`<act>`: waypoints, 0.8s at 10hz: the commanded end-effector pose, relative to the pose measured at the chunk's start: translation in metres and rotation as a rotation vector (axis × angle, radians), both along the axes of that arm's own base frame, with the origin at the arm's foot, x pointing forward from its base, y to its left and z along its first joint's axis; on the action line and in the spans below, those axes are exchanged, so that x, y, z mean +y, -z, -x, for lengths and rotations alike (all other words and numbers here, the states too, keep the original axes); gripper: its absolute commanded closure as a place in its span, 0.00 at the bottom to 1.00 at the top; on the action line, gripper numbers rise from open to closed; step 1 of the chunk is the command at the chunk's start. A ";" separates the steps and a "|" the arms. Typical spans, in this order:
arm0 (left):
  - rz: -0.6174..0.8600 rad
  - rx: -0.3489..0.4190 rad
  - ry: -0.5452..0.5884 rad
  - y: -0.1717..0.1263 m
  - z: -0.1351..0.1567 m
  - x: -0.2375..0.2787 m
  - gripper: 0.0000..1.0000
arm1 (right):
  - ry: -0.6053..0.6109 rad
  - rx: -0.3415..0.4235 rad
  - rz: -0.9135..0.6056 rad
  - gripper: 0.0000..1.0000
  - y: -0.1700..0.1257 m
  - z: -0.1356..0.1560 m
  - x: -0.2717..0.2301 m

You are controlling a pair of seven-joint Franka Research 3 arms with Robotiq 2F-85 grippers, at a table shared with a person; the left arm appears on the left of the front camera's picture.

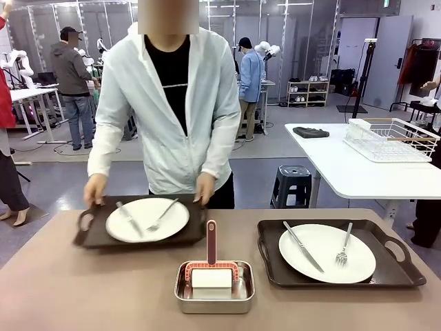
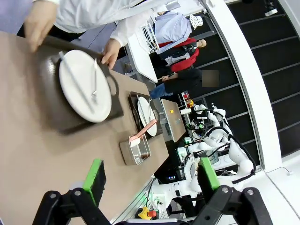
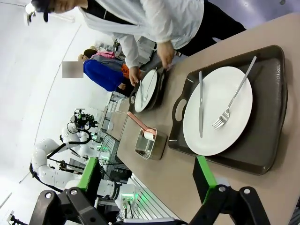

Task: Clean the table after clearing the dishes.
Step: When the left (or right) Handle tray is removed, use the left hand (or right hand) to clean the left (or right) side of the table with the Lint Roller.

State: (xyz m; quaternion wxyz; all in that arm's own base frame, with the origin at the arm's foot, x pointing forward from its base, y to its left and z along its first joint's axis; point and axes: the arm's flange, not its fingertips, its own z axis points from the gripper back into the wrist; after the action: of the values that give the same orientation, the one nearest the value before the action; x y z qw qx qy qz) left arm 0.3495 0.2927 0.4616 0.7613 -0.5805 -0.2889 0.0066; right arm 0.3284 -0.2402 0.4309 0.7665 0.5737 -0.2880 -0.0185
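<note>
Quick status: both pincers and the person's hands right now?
Left pincer: open, empty.
Right pincer: open, empty.
Person's hands: holding the tray by its ends.

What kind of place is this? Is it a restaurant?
Probably a robot lab, not a restaurant. The left gripper points toward the table, a white worktable holds a wire rack, and other people stand among workbenches behind.

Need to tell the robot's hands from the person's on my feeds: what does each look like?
Both the left hand and the right hand are black, linked two-finger frames with bright green pads. The person wears a long-sleeved white jacket over a black top.
</note>
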 end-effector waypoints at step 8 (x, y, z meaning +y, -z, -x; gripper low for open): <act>0.000 0.000 0.000 0.000 0.000 0.000 0.00 | -0.004 -0.008 -0.002 0.00 -0.003 0.001 0.000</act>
State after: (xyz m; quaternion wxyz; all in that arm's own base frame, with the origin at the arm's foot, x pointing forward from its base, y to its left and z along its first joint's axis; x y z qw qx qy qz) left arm 0.3497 0.2925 0.4616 0.7613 -0.5806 -0.2886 0.0063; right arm 0.3284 -0.2402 0.4309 0.7664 0.5739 -0.2880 -0.0184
